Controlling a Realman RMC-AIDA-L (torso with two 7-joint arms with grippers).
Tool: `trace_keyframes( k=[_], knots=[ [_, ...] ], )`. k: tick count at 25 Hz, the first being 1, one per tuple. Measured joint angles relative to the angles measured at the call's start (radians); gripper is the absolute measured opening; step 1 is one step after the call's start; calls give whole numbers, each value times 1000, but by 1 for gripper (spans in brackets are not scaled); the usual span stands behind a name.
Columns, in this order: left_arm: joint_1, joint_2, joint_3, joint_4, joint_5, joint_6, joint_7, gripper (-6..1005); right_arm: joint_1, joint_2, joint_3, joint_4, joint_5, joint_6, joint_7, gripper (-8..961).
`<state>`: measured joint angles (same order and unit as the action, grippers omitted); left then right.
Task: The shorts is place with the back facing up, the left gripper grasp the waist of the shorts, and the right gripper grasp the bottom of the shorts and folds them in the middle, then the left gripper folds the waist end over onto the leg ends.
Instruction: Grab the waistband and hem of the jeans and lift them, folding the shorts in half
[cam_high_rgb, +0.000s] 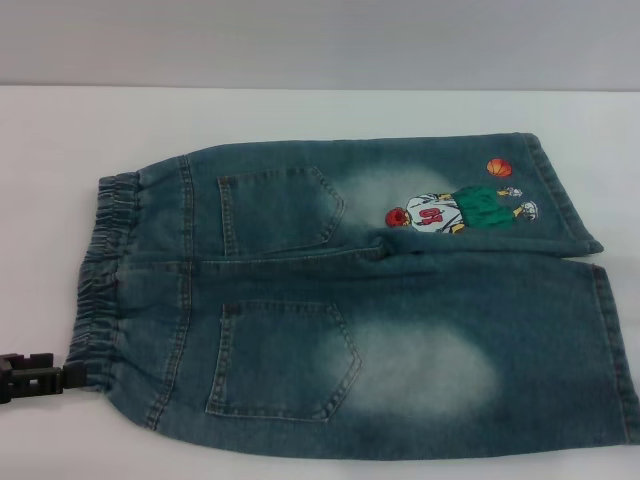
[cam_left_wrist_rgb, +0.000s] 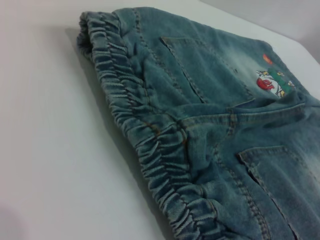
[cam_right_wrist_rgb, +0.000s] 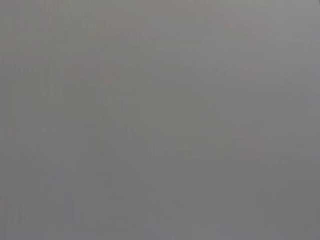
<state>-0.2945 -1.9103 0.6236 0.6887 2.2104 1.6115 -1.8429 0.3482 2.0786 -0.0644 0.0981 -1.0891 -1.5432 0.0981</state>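
At the lower left edge of the head view the left claw is cut off by the frame, but its fingers can be seen. The shorts just reach the right edge there, with the near leg's hem in view. The right wrist view shows only featureless grey; the right claw appears nowhere.
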Motion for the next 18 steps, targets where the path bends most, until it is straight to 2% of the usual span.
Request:
trace_keyframes(
  k=[13,18],
  knots=[
    [-4,0,2,0,2,-6,-2,845,-1,0,0,0,0,0,0,680],
    [-9,-7,-7,0,33,-9,-2,844,-3,0,0,0,0,0,0,680]
  ],
)
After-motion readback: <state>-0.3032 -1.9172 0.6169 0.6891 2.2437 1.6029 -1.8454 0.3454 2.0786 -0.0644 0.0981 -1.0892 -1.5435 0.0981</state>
